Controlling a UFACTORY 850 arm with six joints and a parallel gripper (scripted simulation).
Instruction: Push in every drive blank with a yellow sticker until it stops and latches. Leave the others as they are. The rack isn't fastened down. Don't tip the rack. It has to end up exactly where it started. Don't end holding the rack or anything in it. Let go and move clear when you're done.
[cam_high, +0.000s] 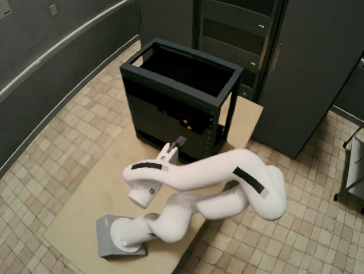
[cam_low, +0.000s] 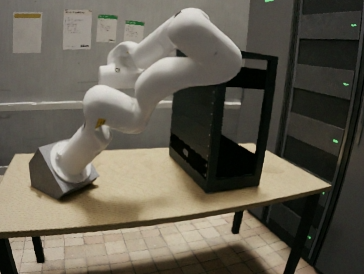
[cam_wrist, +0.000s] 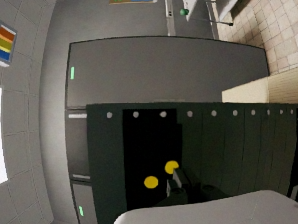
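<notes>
Tan table (cam_low: 150, 195) on a tiled floor (cam_high: 75, 120) carries the black rack (cam_high: 131, 67); tool (cam_high: 176, 144) fully closed, empty.

So there's this tan table (cam_low: 150, 195) on dark legs over tiled floor (cam_high: 65, 120). Sitting right on it: the black rack (cam_low: 269, 120) and the arm's grey base (cam_low: 42, 175).
</notes>
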